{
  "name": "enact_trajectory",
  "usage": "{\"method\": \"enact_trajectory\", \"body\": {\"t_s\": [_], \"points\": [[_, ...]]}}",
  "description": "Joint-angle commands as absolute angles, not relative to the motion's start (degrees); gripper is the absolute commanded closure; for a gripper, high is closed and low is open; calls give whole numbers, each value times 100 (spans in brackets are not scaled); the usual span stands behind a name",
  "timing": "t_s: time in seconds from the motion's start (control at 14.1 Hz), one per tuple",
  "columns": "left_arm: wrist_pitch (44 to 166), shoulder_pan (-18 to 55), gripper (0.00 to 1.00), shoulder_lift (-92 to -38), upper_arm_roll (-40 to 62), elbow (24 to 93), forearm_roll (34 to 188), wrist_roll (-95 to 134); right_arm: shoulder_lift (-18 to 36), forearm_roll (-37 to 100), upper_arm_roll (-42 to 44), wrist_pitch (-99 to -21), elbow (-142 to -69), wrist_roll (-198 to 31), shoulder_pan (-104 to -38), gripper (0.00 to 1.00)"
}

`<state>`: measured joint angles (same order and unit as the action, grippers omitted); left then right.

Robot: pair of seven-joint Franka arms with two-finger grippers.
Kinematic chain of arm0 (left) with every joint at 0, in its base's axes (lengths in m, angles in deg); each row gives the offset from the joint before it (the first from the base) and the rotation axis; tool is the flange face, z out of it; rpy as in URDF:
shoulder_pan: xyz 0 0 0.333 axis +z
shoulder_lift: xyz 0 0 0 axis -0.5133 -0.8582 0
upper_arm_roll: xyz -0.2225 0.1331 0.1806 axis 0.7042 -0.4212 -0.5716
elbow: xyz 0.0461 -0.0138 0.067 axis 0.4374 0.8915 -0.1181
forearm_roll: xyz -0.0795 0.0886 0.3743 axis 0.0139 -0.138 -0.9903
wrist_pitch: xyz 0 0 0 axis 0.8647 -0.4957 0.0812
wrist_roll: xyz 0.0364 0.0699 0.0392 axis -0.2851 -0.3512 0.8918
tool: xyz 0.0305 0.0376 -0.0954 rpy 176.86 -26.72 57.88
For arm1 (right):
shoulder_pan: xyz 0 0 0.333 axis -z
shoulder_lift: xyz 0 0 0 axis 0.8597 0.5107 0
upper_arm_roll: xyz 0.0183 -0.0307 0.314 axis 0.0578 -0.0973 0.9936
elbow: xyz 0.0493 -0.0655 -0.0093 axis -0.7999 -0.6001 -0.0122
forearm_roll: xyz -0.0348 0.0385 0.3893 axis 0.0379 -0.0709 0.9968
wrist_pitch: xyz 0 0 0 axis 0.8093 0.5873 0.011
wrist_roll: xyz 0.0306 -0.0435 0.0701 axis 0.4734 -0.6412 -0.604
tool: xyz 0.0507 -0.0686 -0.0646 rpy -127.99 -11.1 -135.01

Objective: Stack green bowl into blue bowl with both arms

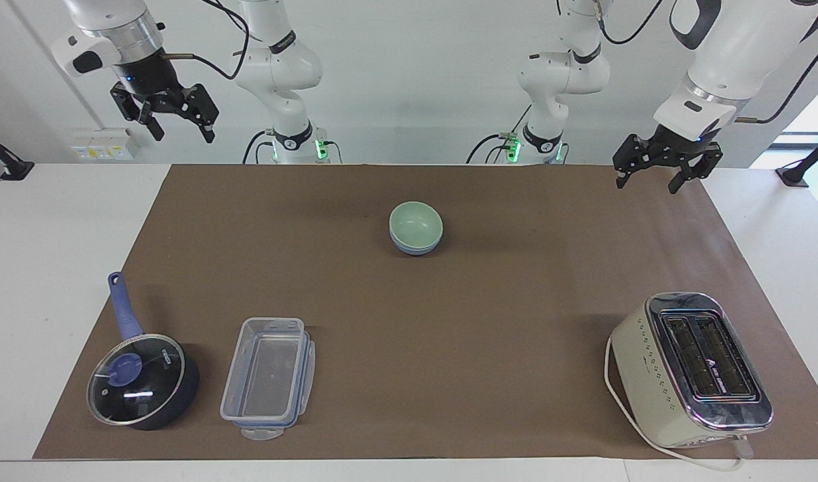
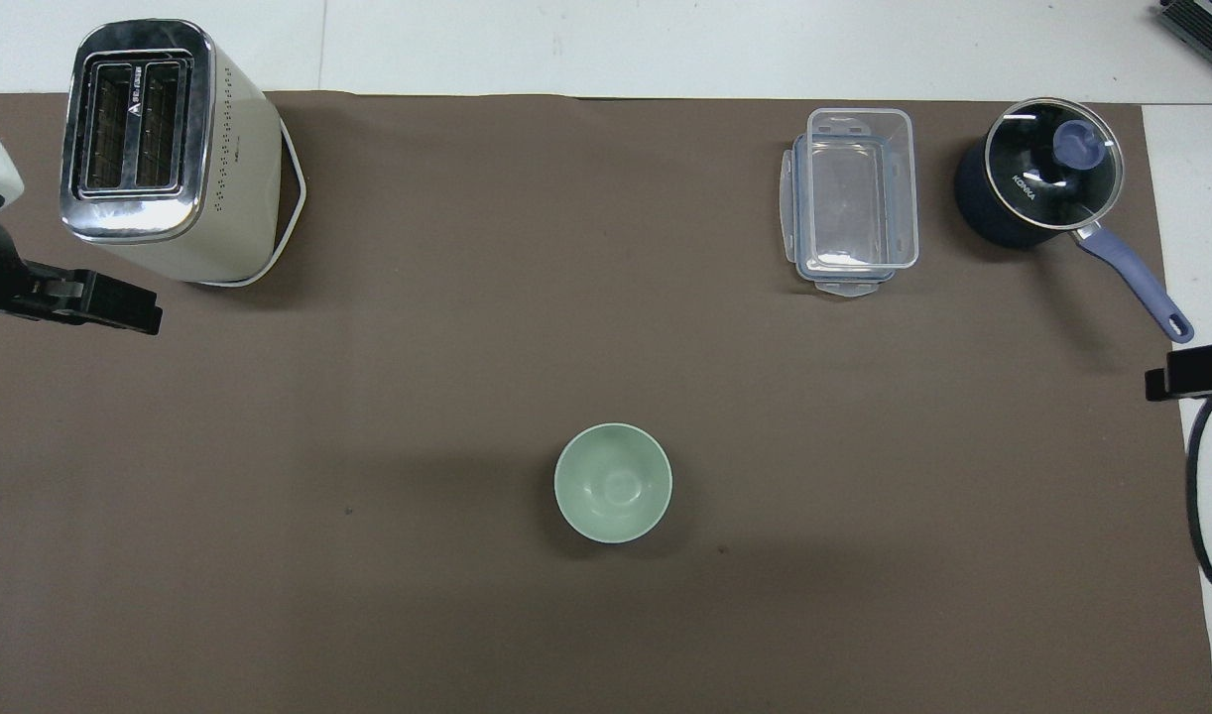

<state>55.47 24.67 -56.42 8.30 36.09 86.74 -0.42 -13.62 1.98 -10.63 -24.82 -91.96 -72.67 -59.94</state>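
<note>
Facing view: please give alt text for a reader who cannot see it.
The green bowl sits nested in the blue bowl mid-mat, nothing touching either. The left gripper and right gripper hang open, raised at their own ends of the table. A saucepan, clear container and toaster stand farthest from the robots.

My arms [image 1: 730, 60] are white with black cables; both pincers, left [image 1: 658, 175] and right [image 1: 175, 120], are black. Counter [image 1: 47, 268] white, covered by a plain brown mat [image 1: 449, 335]. Green bowl [image 1: 416, 223], pale mint and matte, sits in the blue bowl [image 1: 414, 249], periwinkle at its showing rim. Saucepan [image 1: 144, 381] dark blue with a lighter blue handle and knob and a glass lid. Box [image 1: 268, 378] clear with bluish clips. Toaster [image 1: 690, 368] cream with chrome top and dotted side.
</note>
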Motion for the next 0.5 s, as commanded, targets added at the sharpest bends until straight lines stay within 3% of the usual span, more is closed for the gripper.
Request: {"method": "enact_trajectory", "body": {"t_s": [0.0, 0.43], "points": [[5490, 2561, 0, -5549, 889, 3670, 8702, -70, -1432, 206, -1042, -2555, -9287, -7366, -6086, 0], [5481, 2552, 0, -5549, 889, 3670, 8702, -52, -1441, 162, -1051, -2556, -9296, -7181, -6034, 0]]}}
